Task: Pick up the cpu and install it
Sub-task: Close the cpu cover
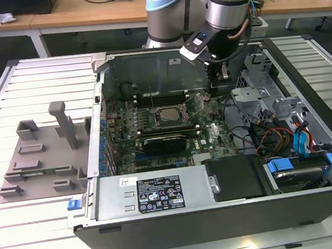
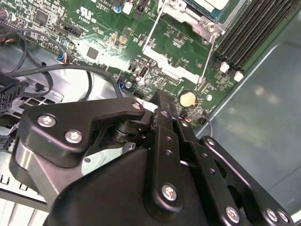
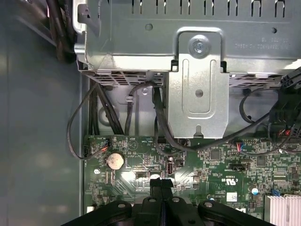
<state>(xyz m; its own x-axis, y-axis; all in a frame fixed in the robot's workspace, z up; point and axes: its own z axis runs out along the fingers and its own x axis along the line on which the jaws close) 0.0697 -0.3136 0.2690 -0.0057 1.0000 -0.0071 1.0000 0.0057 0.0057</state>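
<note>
The cpu, a silvery-gray square, lies flat in the socket in the middle of the green motherboard inside the open computer case. Its corner shows in the second wrist view, with thin wire levers beside it. My gripper hangs low over the board to the exterior view's right of the socket, apart from the cpu. Both wrist views show its black fingers pressed together with nothing between them, close above a round coin battery.
A metal drive cage and black cables stand just beyond the fingertips. Memory slots run beside the socket. A gray plastic fixture sits on the slatted table at the exterior view's left. Coloured cables crowd the case's right side.
</note>
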